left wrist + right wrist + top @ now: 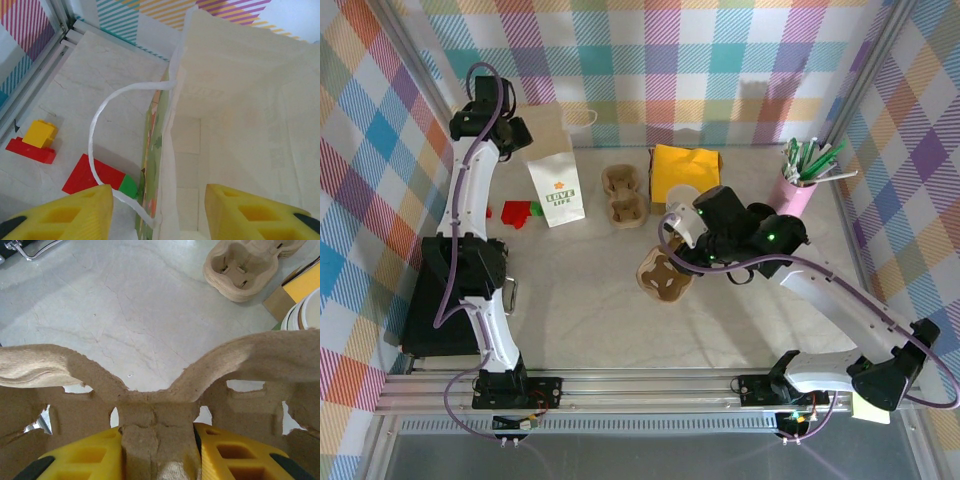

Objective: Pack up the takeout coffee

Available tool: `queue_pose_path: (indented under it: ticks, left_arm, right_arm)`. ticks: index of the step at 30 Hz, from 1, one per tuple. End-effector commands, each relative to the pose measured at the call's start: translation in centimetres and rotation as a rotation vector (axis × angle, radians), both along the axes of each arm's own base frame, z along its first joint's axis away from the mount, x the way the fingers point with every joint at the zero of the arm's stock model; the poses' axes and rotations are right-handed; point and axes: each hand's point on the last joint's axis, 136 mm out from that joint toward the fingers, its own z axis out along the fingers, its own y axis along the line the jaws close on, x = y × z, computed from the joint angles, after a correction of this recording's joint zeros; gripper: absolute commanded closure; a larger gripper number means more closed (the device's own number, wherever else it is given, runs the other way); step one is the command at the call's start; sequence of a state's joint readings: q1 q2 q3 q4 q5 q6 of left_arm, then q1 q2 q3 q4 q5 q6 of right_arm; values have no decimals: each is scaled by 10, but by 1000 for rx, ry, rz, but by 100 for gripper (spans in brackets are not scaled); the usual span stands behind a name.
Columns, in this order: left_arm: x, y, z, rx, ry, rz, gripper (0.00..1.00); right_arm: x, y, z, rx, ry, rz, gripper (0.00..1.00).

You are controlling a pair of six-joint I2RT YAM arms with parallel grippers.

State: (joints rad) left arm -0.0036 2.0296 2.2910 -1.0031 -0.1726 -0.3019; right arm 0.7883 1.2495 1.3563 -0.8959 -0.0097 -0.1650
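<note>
The takeout coffee cup (680,196) stands by the yellow box at mid-table; its white rim (304,312) shows at the right edge of the right wrist view. My right gripper (157,450) is shut on the centre post of a brown pulp cup tray (150,380), held well above the table (663,278), in front of and to the left of the cup. My left gripper (157,215) is open at the back left, its yellow fingers straddling the left top edge of the standing white paper bag (240,115), printed "LOVE LIFE" (556,190).
A stack of pulp trays (623,193) lies behind the held tray, beside a yellow box (685,170). A pink pen holder (798,190) stands at the right. Red, green and yellow bricks (95,175) lie left of the bag. A black box (450,290) sits at the left edge.
</note>
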Motion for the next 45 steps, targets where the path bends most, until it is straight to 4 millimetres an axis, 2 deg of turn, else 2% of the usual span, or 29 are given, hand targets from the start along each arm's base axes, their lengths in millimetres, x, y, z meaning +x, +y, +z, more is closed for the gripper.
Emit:
queue_pose_path:
  ticks: [1, 4, 8, 10, 14, 18, 24, 28, 38, 45]
  left_arm:
    - [6, 4, -8, 2, 18, -16, 55]
    - [9, 4, -15, 8, 34, -22, 65]
    - [8, 4, -16, 14, 42, -30, 85]
    - [6, 4, -13, 22, 43, -35, 91]
    - [-2, -2, -7, 5, 48, -58, 99]
    - [-19, -14, 1, -42, 53, -94, 100]
    - [-59, -35, 12, -113, 62, -138, 100]
    - [-96, -49, 17, -154, 81, -177, 100]
    - [-193, -101, 34, -231, 78, -365, 100]
    - [-237, -146, 35, -331, 75, -561, 100]
  right_arm:
    - [-7, -4, 7, 27, 7, 2, 65]
    - [-9, -6, 8, 29, 7, 2, 65]
    - [-11, -8, 8, 28, 9, 0, 65]
    - [-12, -9, 10, 29, 7, 0, 65]
    - [-13, -9, 13, 36, 3, 0, 65]
    - [-14, -10, 18, 47, -5, -2, 65]
    - [-18, -12, 27, 66, -12, -3, 65]
    - [-22, -15, 36, 86, -18, 0, 65]
    - [-32, -21, 69, 137, -56, 15, 66]
    - [-40, -17, 100, 197, -73, 61, 66]
